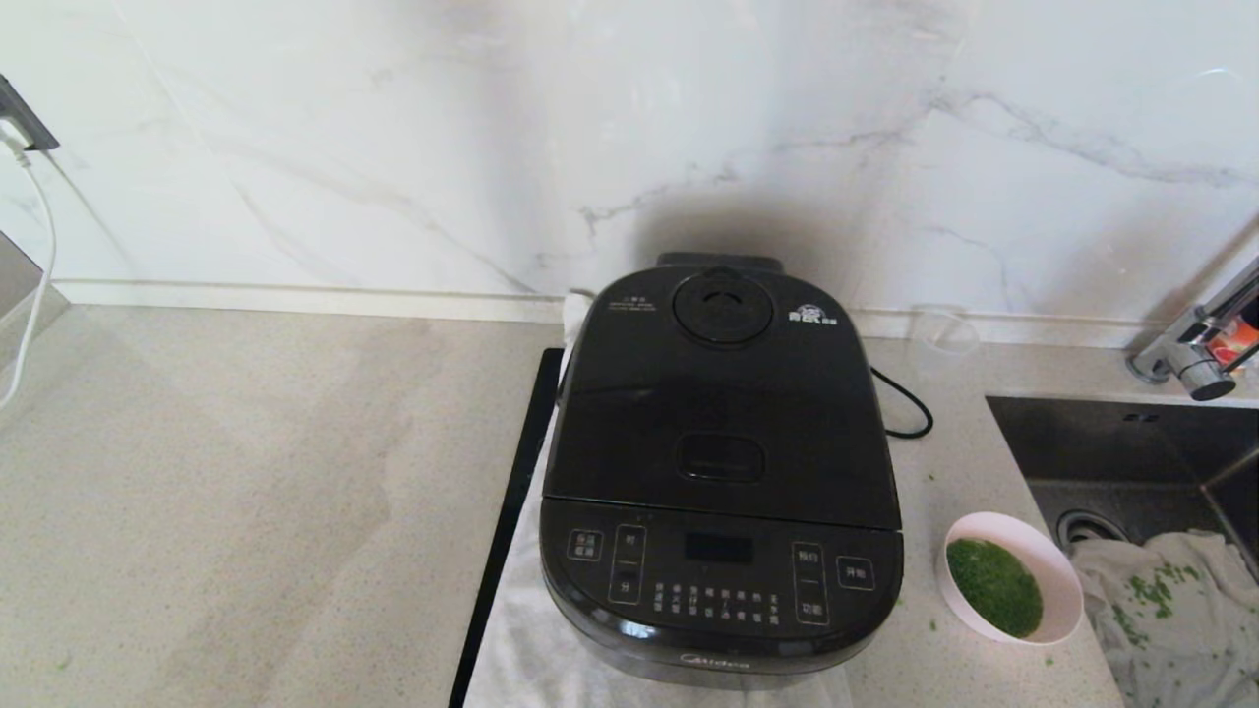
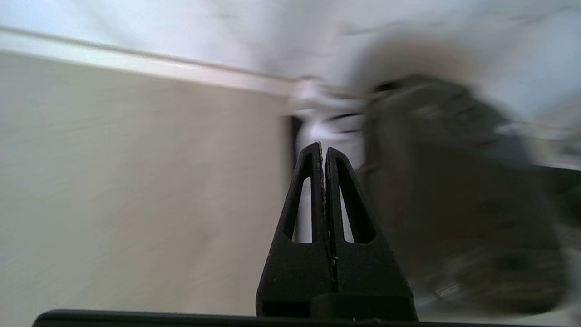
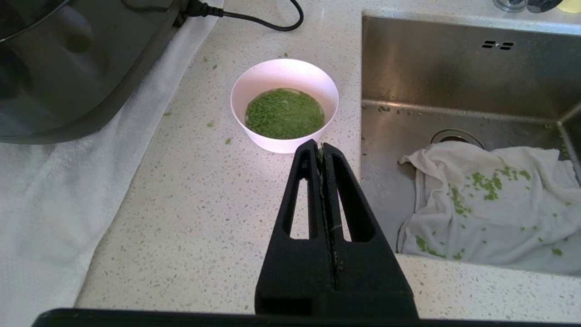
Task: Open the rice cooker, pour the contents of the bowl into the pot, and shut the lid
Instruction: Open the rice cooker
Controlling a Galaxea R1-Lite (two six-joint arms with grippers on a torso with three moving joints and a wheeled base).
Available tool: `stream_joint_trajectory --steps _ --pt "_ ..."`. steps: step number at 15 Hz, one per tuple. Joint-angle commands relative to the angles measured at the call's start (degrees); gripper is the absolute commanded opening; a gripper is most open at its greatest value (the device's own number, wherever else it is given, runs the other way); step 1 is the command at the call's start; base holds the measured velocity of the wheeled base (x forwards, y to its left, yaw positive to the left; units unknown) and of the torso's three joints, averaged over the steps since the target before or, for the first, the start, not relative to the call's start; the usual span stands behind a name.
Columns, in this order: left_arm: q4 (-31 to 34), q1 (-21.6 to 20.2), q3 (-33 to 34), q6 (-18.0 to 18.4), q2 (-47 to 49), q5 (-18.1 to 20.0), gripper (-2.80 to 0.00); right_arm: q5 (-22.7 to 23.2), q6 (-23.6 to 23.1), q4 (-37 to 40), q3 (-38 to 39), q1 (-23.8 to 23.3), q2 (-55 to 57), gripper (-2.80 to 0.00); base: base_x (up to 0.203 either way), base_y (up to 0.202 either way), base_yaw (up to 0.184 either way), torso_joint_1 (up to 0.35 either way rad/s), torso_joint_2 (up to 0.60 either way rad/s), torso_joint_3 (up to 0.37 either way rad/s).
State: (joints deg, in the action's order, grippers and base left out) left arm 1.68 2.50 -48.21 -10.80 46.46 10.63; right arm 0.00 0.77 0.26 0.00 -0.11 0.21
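The glossy black rice cooker (image 1: 721, 472) stands in the middle of the counter with its lid (image 1: 721, 393) down, so the pot is hidden. To its right sits the small white bowl (image 1: 1011, 578) with the green chopped contents (image 1: 993, 585). In the right wrist view the bowl (image 3: 284, 103) and contents (image 3: 284, 113) lie just beyond my right gripper (image 3: 321, 145), which is shut and empty above the counter. My left gripper (image 2: 323, 147) is shut and empty, with the cooker (image 2: 454, 195) blurred beside it. Neither arm shows in the head view.
A steel sink (image 1: 1131, 462) with a white cloth (image 1: 1170, 610) flecked with green lies right of the bowl. A tap (image 1: 1205, 344) stands at the back right. The cooker rests on a white towel (image 3: 59, 190); its black cord (image 1: 900, 403) trails behind. A clear cup (image 1: 942, 334) stands by the wall.
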Motion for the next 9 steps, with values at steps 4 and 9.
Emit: stream_joint_trajectory --steps 4,9 --pt "0.7 17.5 -20.5 -10.7 29.0 7.6 -2.80 0.0 0.0 0.0 0.0 0.0 0.0 -2.80 0.000 0.000 0.000 0.000 0.00 0.000" --pt "1.1 30.0 -22.5 -15.8 37.4 7.5 -2.80 0.0 0.0 0.0 0.0 0.0 0.0 -2.80 0.000 0.000 0.000 0.000 0.00 0.000"
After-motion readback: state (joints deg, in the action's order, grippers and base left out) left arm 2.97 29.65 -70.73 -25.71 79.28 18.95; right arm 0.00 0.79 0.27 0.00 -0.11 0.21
